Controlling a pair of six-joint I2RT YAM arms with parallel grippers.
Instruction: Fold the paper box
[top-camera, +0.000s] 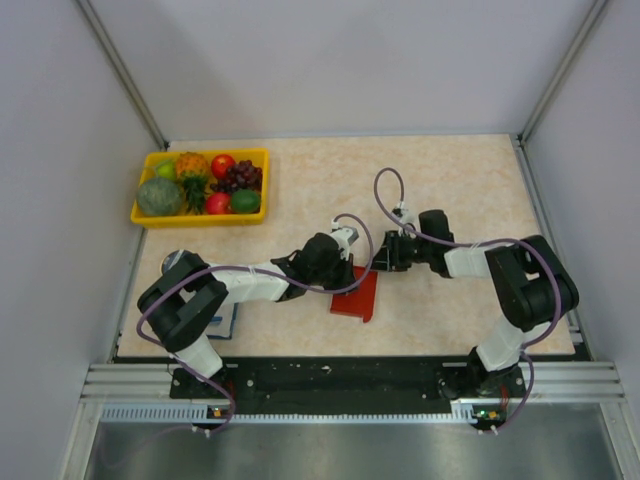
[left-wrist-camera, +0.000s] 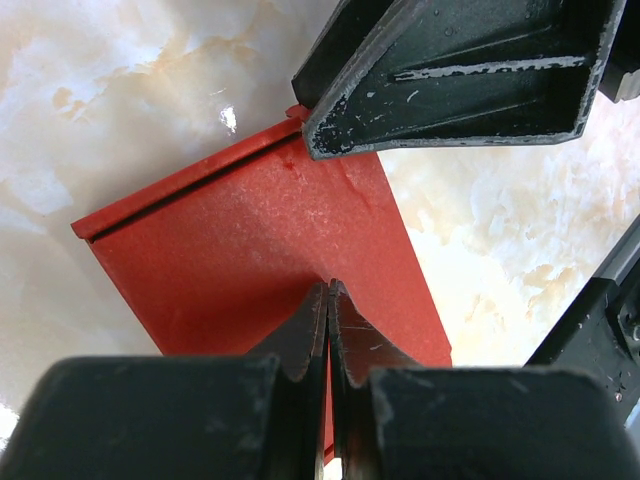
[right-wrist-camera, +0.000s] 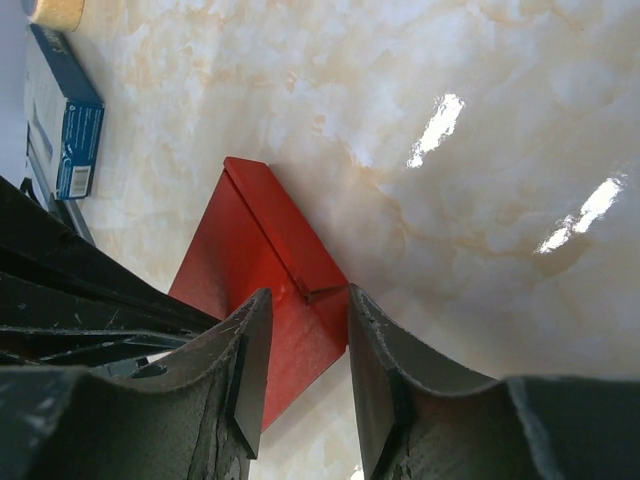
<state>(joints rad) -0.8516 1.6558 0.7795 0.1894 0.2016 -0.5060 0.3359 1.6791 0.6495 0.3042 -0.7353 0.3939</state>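
The paper box (top-camera: 358, 296) is a flat bright red cardboard piece lying on the marbled table between the two arms. My left gripper (top-camera: 349, 266) comes in from the left. In the left wrist view its jaws meet at the left gripper (left-wrist-camera: 329, 286), shut over the flat face of the paper box (left-wrist-camera: 250, 235), and red card shows in the slit between them. My right gripper (top-camera: 381, 258) reaches in from the right. It stands open, the right gripper (right-wrist-camera: 308, 292) astride a folded corner of the paper box (right-wrist-camera: 250, 255) without touching it. One of its fingers (left-wrist-camera: 450, 70) hangs over the box's far edge.
A yellow tray (top-camera: 147, 217) of toy fruit sits at the back left. A blue notebook (top-camera: 226, 322) lies near the left arm's base, and the blue notebook (right-wrist-camera: 65, 110) also shows in the right wrist view. Enclosure walls bound the table on three sides.
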